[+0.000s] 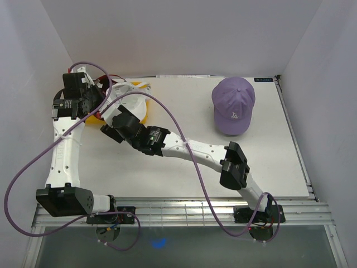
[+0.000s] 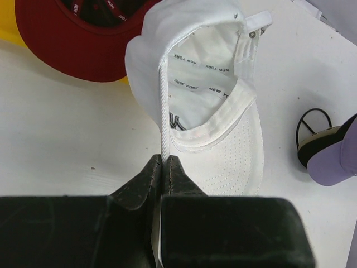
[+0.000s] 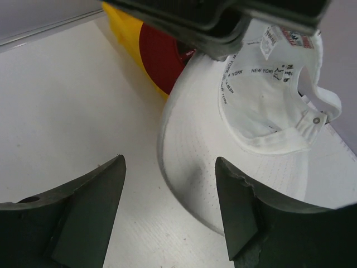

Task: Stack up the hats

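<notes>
The white cap (image 2: 215, 134) hangs upside down with its inside showing. My left gripper (image 2: 165, 159) is shut on the edge of its brim, at the far left of the table (image 1: 112, 96). The white cap's brim (image 3: 223, 167) hangs in the air just ahead of my right gripper (image 3: 170, 167), which is open and empty (image 1: 109, 123). A dark red cap (image 2: 83, 44) lies upside down behind it on the yellow tray (image 3: 125, 30). A lavender cap (image 1: 233, 105) lies at the far right. The black and tan caps are out of view.
The yellow tray (image 1: 143, 115) sits at the far left under the caps. White walls close in the table on the left, back and right. Purple cables loop over both arms. The table's right edge (image 1: 295, 145) runs close to the lavender cap.
</notes>
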Action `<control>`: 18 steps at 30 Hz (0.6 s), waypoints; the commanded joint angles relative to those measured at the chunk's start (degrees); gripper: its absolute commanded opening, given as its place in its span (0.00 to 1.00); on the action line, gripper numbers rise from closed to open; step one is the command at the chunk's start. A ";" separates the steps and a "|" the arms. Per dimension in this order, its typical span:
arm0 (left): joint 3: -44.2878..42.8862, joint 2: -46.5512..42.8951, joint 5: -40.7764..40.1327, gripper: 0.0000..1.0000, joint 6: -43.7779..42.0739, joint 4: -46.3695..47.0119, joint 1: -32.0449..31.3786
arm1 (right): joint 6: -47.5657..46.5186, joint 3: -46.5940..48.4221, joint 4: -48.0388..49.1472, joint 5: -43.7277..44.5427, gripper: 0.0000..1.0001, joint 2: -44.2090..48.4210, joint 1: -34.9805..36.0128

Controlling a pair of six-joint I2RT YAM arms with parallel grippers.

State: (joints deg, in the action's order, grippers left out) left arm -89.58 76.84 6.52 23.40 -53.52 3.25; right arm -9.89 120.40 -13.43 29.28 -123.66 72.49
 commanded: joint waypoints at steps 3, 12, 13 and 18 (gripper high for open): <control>2.04 -4.67 3.58 0.00 0.86 0.43 -0.26 | -2.50 4.93 2.53 5.53 0.70 -0.97 0.20; 3.71 -6.52 5.07 0.00 1.03 0.25 -0.43 | -3.64 3.35 2.97 5.53 0.56 -0.89 0.37; 3.71 -6.53 5.43 0.00 1.04 0.17 -0.43 | -3.56 3.35 2.89 5.44 0.53 -0.89 0.37; 3.71 -6.88 6.13 0.00 1.39 0.17 -0.52 | -3.21 2.47 2.62 4.83 0.39 -0.53 0.37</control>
State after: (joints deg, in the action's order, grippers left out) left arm -85.86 72.73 10.70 24.47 -53.98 3.11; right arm -12.62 122.48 -13.19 33.04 -124.18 72.95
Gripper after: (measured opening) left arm 0.128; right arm 0.404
